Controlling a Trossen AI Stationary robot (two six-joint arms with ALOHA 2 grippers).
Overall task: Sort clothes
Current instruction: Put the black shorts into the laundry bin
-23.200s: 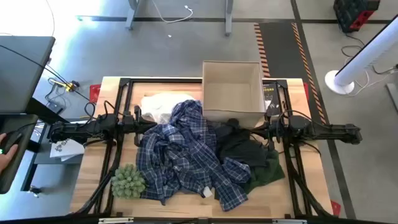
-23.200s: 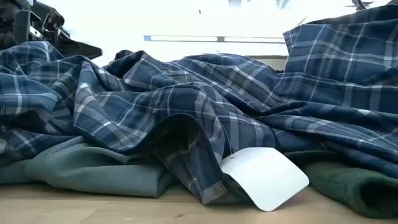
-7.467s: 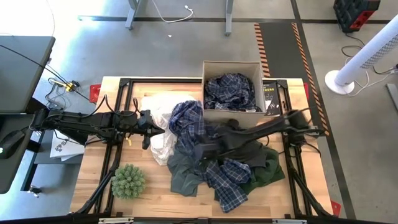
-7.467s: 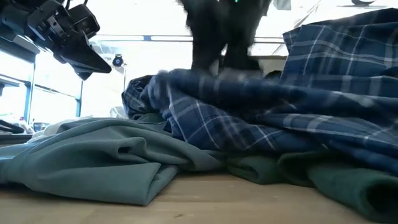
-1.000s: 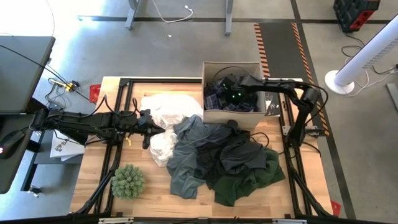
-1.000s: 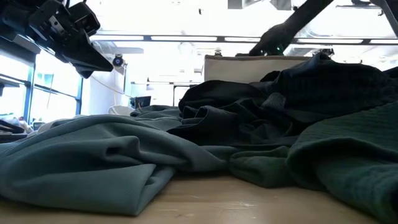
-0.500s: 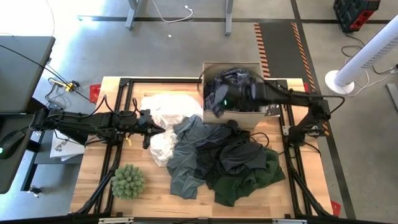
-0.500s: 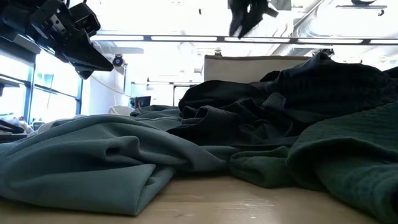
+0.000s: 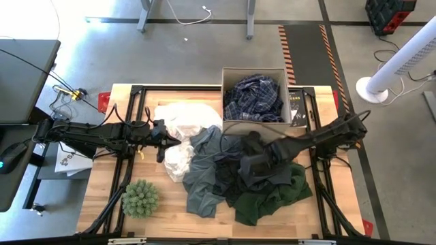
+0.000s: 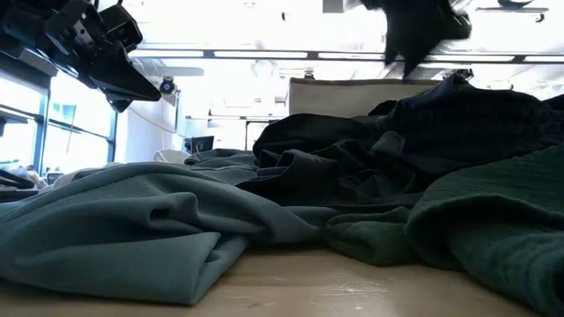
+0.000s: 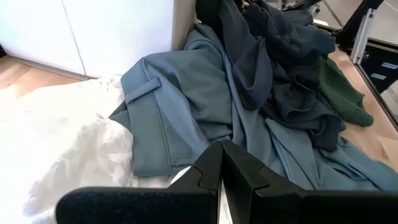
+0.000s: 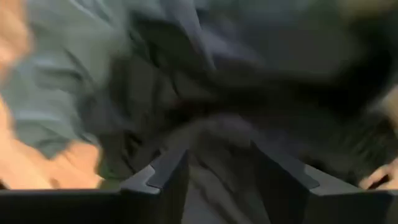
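Note:
The blue-and-white plaid shirt (image 9: 253, 97) lies inside the cardboard box (image 9: 238, 126) at the far middle. The other clothes are heaped on the table: a white one (image 9: 180, 117), a grey one (image 9: 203, 173), a black one (image 9: 269, 173) and a dark green one (image 9: 281, 194). My right gripper (image 9: 251, 163) hangs open above the black garment (image 12: 205, 93), fingers pointing down, with nothing between them. My left gripper (image 9: 163, 140) is shut and hovers over the white garment (image 11: 56, 137) at the pile's left side.
A spiky green ball (image 9: 139, 197) sits near the table's front left corner. Bare wood shows along the near edge (image 9: 204, 228) and at the far left. Black frame rails run along both sides of the table.
My right gripper has risen out of the box and swung toward the table's near edge, ending above the black garment in the pile. The plaid shirt stays in the box.

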